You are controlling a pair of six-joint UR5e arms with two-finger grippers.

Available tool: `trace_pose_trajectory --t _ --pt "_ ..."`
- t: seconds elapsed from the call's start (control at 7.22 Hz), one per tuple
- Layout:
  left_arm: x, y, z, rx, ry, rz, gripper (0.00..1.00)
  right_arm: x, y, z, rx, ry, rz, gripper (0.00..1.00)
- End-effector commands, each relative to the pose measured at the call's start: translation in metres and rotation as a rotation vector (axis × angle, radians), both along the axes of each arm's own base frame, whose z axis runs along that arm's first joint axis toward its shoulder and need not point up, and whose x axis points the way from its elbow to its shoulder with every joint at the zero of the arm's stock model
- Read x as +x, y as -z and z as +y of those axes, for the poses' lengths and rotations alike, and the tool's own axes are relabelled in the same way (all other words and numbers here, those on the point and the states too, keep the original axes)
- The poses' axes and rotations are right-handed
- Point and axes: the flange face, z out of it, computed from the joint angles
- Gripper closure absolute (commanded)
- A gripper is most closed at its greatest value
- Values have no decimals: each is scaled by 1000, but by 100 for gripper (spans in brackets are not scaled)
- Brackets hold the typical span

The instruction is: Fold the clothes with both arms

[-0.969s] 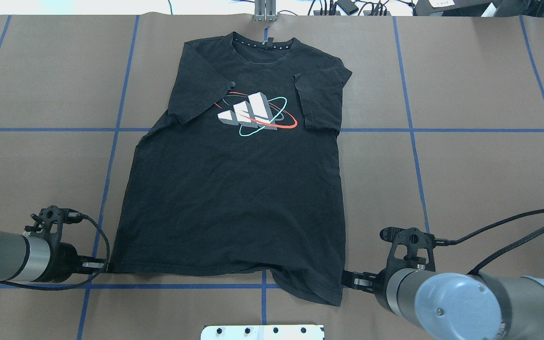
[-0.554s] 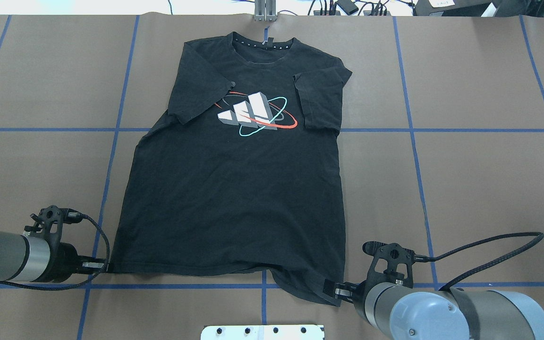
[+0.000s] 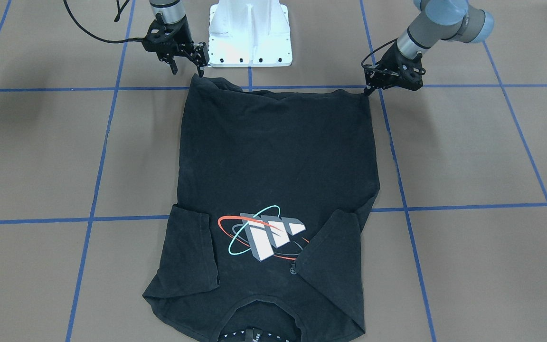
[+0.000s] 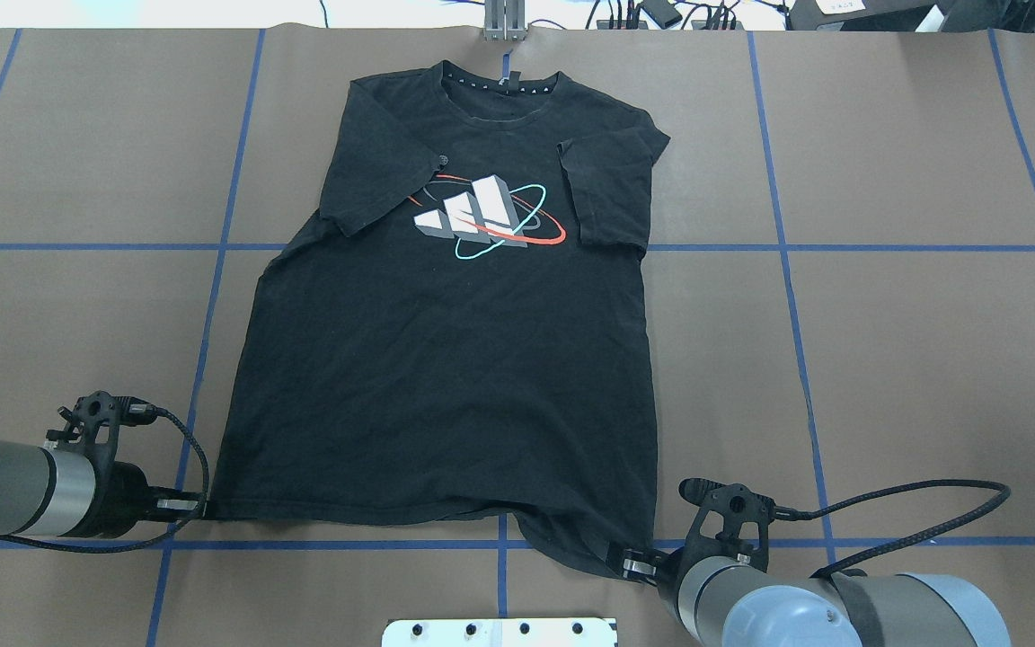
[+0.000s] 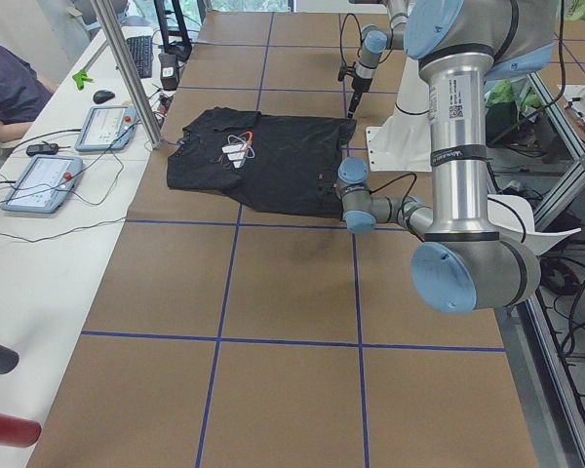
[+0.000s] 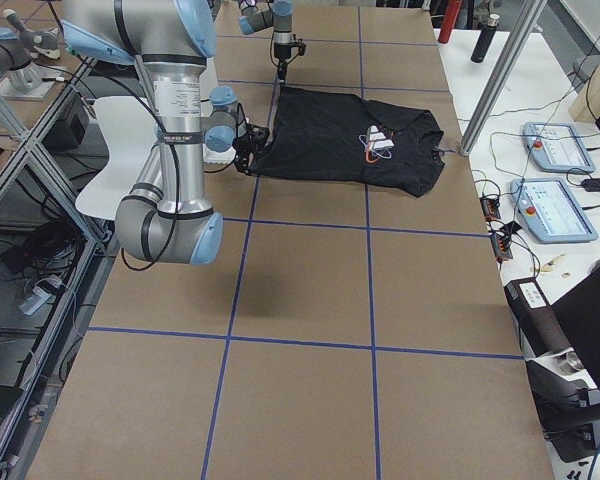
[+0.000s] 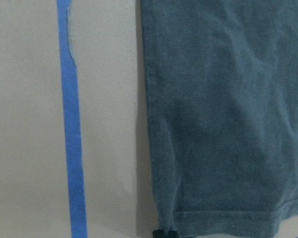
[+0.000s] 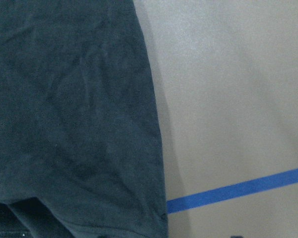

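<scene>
The black T-shirt (image 4: 446, 386) lies flat on the brown table, logo (image 4: 486, 216) up, collar at the far side and both sleeves folded inward. My left gripper (image 4: 197, 510) is low at the near-left hem corner and shut on it; in the left wrist view its black tip (image 7: 165, 233) sits right at that corner of the shirt (image 7: 223, 124). My right gripper (image 3: 189, 71) stands open at the near-right hem corner (image 4: 630, 562), which is rumpled. In the right wrist view one fingertip (image 8: 236, 236) shows beside the shirt's edge (image 8: 159, 208).
The white pedestal base (image 3: 249, 33) stands just in front of the hem, between the two arms. Blue tape lines (image 4: 787, 247) cross the table. A metal post (image 4: 504, 22) rises past the collar. A person's sleeve (image 5: 0, 88) and control tablets (image 5: 39, 180) are at a side desk.
My right gripper has moved left and toward the near edge, up to the shirt's near-right hem corner. The left gripper and the shirt have stayed put.
</scene>
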Motion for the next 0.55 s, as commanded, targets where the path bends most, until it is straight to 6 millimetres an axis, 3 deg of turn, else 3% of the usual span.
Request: trace_pose_trajectory --t 0.0,0.42 --pt "0 1 0 0 1 1 100 -8 -3 2 5 -4 7 37" --pt "0 0 0 0 0 0 100 -14 -5 2 5 -4 13 46"
